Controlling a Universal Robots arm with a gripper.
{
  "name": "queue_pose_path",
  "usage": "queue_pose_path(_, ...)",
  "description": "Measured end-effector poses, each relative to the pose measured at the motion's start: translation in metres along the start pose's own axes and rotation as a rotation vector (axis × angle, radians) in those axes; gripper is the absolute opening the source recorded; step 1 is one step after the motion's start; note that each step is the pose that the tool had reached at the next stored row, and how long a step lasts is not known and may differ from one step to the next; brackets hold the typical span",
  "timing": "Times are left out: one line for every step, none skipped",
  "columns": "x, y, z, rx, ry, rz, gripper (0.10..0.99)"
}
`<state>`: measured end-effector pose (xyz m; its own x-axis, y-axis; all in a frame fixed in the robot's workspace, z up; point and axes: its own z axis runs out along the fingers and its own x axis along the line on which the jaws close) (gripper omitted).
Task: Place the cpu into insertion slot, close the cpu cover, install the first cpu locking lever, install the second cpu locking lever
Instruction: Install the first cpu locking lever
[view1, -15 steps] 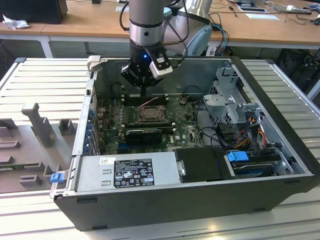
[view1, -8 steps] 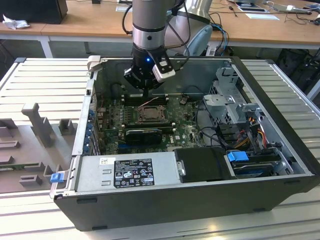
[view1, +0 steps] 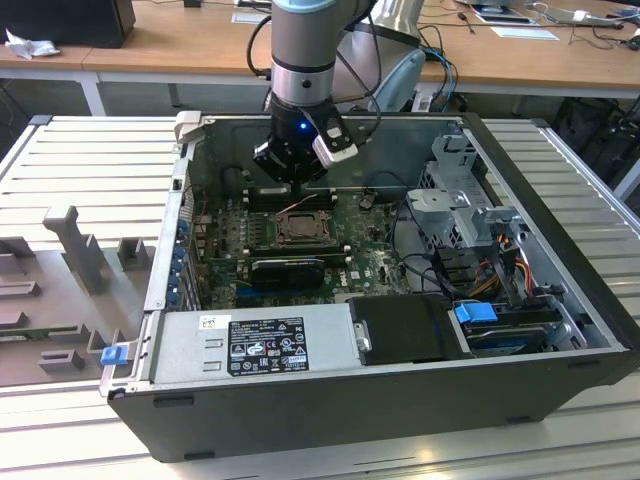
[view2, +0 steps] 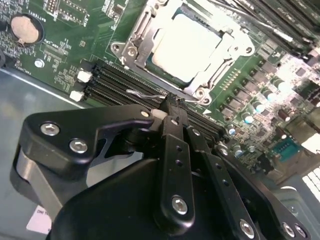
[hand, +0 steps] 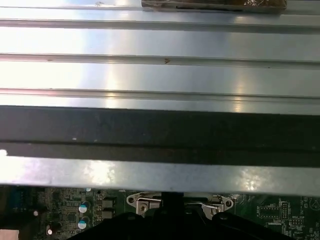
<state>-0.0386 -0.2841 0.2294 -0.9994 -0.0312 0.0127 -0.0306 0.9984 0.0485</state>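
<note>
In the second wrist view the gripper (view2: 172, 106) has its two black fingers closed together, and the tips meet right at one edge of the insertion slot (view2: 200, 92). The cpu (view2: 187, 42) sits inside that slot. Its pale top shows through the square cut-out of the cpu cover (view2: 141, 25), which appears to lie flat over it. What matters here is a thin wire locking lever (view2: 144, 93). It reaches the fingertips from the socket's corner, with its long axis at an angle to the black memory slots (view2: 112, 82) and its free end out over them. The lever's middle touches or nearly touches the tips — whether it is pinched between them or only pressed against them, I cannot tell. In the exterior view the gripper (view1: 293, 165) hangs inside the open computer case (view1: 400, 420) above the green circuit board (view1: 365, 245), over the far side of the slot (view1: 300, 228) — so the socket lies just on the camera's side of the fingers, close beneath them.
</note>
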Motion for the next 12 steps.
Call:
queue_pose_path(-0.0010, 0.0010, 0.0006, 0.000, 0.0000, -0.001, 0.106)
queue_pose_path(-0.0028, 0.0031, 0.0013, 0.000, 0.0002, -0.003, 0.106)
queue_pose_path(-0.0046, 0.0040, 0.0017, -0.001, 0.0002, -0.005, 0.106)
queue_pose_path(-0.0054, 0.0039, 0.0018, 0.000, 0.0003, -0.004, 0.106)
queue_pose_path(-0.0057, 0.0040, 0.0020, -0.001, 0.0002, -0.004, 0.106)
queue_pose_path(-0.0059, 0.0039, 0.0020, 0.000, 0.0002, -0.004, 0.106)
queue_pose_path(-0.0064, 0.0039, 0.0023, 0.000, 0.0002, -0.005, 0.106)
queue_pose_path(-0.0070, 0.0039, 0.0025, -0.001, 0.0002, -0.005, 0.106)
queue_pose_path(-0.0073, 0.0039, 0.0026, 0.000, 0.0003, -0.005, 0.106)
queue_pose_path(-0.0083, 0.0038, 0.0030, -0.001, 0.0002, -0.005, 0.106)
queue_pose_path(-0.0088, 0.0037, 0.0032, -0.003, 0.0002, -0.005, 0.106)
queue_pose_path(-0.0094, 0.0037, 0.0035, -0.008, 0.0000, -0.005, 0.106)
